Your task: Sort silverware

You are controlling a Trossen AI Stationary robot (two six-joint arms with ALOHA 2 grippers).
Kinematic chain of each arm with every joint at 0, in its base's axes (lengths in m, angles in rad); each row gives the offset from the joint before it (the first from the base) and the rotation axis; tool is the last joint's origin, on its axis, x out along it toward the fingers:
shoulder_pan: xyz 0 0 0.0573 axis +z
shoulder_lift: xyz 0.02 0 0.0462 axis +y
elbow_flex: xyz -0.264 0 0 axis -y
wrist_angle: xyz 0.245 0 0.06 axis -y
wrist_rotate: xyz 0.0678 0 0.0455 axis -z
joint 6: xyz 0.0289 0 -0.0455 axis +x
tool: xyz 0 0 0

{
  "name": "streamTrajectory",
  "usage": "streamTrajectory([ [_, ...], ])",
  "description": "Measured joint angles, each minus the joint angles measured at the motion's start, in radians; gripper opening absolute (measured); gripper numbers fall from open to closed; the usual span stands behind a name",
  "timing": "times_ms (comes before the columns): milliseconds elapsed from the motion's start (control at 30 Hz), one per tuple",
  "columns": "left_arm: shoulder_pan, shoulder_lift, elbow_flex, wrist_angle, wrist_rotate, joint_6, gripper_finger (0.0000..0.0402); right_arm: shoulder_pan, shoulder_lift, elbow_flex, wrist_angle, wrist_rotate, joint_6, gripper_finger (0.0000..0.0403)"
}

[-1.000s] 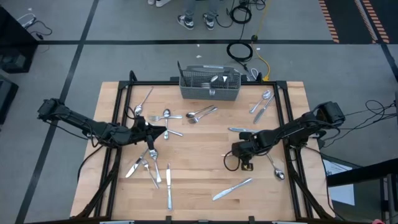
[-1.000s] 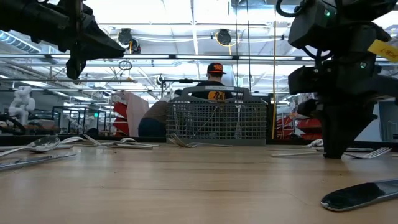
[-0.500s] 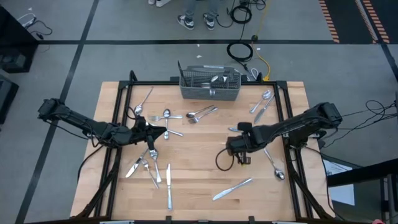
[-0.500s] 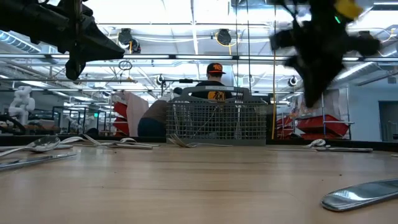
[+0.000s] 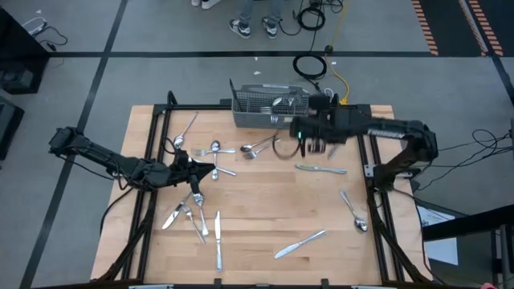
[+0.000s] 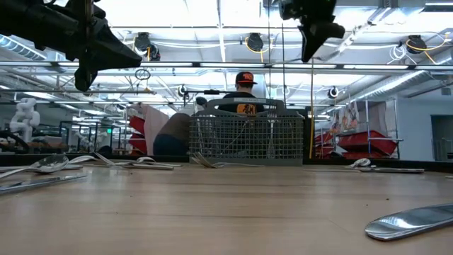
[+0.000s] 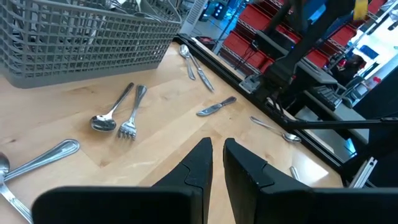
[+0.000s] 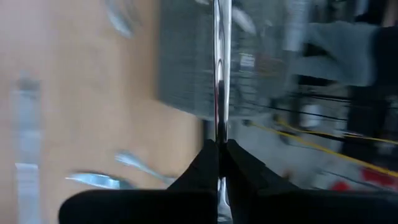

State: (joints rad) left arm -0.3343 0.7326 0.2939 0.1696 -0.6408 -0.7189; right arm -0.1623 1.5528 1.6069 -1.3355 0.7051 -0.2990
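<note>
- The right gripper (image 5: 315, 136) hung beside the grey mesh basket (image 5: 271, 112), clamped on a slim shiny utensil (image 8: 219, 74) (its type could not be made out).
- The left gripper (image 7: 214, 149) hovered empty, fingers nearly together, over the table (image 5: 257, 225).
- Other silverware (image 5: 217, 241) lay scattered there.

silverware (image 5: 217, 241) | shiny, lying flat, scattered on table | some in basket (image 5: 271, 116)
</note>
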Motion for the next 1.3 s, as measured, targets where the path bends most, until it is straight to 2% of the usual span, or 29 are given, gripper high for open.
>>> streamTrajectory([
  [200,0.000,0.000,0.000,-0.002,-0.011,0.000,0.0048,-0.163,0.099,0.088,-0.004,0.109,-0.349,0.0000],
  [367,0.000,0.000,0.000,-0.026,-0.032,0.000,0.0048,-0.188,0.225,0.160,0.001,0.222,-0.571,0.0000],
  [533,0.000,0.000,0.000,-0.068,-0.061,0.001,0.0048,-0.199,0.330,0.175,-0.001,0.246,-0.729,0.0000],
  [733,0.000,0.000,0.000,-0.105,-0.071,-0.006,0.0048,-0.235,0.418,0.175,0.056,0.305,-0.769,0.0000],
  [900,0.000,0.000,0.000,-0.106,-0.071,-0.006,0.0048,-0.263,0.435,0.175,0.084,0.329,-0.794,0.0000],
  [1300,0.000,0.000,0.000,-0.112,-0.071,0.000,0.0048,-0.287,0.438,0.170,0.108,0.208,-0.823,0.0000],
])
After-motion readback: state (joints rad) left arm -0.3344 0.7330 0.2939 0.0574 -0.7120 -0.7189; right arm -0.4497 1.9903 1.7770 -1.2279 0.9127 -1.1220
